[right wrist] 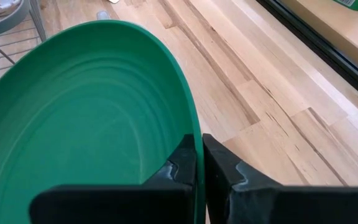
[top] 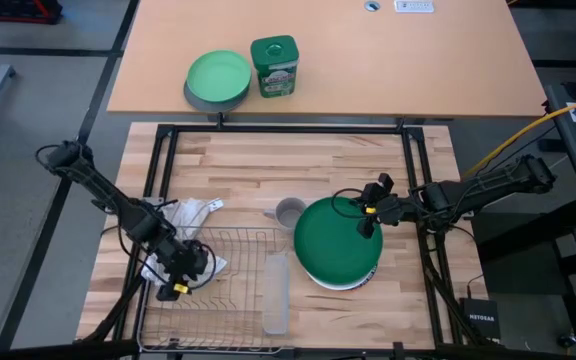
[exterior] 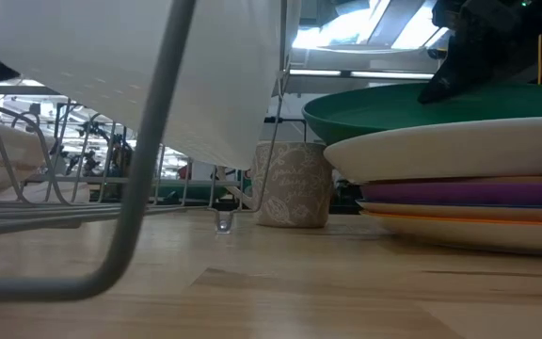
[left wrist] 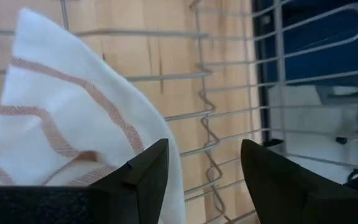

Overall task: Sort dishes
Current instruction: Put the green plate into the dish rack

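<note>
Right pincer (right wrist: pixel 199 163) clamps the rim of the dark green plate (top: pixel 336 243) atop the stack on the worktop (top: pixel 238 165), ready to lift toward the wire rack (top: pixel 230 300); left pincer (left wrist: pixel 204 174) stands open inside it.

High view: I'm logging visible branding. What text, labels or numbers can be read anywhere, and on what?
"NETGEAR": on the black box on the floor by the table's right corner, small but legible.
Green tin: has a label, too small to read.
White tag at the far desk's edge: print too small to read.
Nothing readable in the other views.
</note>
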